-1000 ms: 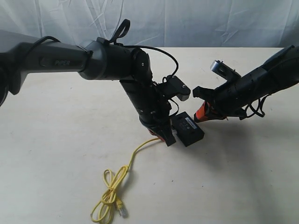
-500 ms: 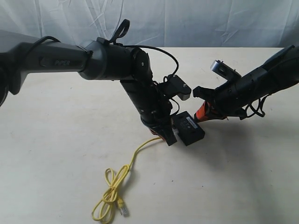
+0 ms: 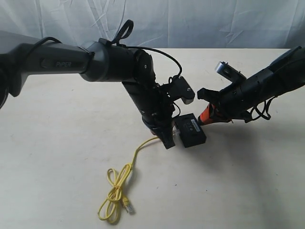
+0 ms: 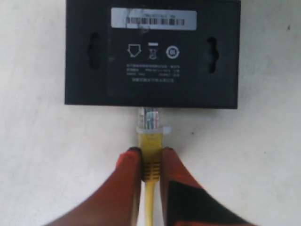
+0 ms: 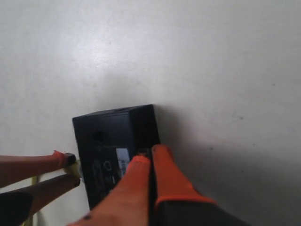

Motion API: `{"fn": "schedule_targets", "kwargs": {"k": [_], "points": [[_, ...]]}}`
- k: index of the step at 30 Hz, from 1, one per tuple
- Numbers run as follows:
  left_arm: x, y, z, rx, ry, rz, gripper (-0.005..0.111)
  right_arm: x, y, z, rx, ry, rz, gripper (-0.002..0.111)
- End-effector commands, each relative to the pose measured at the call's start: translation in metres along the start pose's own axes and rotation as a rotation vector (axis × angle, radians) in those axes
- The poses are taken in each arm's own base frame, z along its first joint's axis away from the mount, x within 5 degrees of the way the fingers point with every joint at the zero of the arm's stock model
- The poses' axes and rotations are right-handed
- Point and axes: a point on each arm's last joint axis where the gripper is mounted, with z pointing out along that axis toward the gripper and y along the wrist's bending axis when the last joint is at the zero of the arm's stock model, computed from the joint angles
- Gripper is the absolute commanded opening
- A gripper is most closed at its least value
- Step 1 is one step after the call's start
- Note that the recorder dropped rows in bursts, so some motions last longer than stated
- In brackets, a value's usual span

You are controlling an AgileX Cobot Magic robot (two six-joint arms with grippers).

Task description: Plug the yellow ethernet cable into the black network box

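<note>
Cable (image 4: pixel 150 141) slack dragged nearer network box (image 4: pixel 84 70).

Robot lab bench, I'd say: my left arm (image 3: pixel 109 62) & right arm (image 3: pixel 271 81) over a plain cream tabletop (image 3: pixel 57 157), w/ wrinkled white sheet (image 3: pixel 214 24) hung as backdrop.

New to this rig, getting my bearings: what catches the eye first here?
At centre, the left end effector pinches the yellow cable, its clear plug meeting the box. The right end effector, shut, touches the box's opposite side.
</note>
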Motion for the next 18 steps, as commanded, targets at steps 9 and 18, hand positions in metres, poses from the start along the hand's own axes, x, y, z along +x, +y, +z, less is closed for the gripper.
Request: {"fn": "schedule_targets", "kwargs": {"k": [9,18], "points": [[-0.0009,0.002,-0.0032,-0.029,0.011,0.098,0.0,-0.0004,0.0004,-0.0009,-0.005,0.0,0.0,-0.001],[-0.0005,0.0037,-0.0034,-0.04,0.012,0.096,0.0,-0.0006,0.0002,-0.0009,-0.002,-0.003,0.0,-0.001]]}}
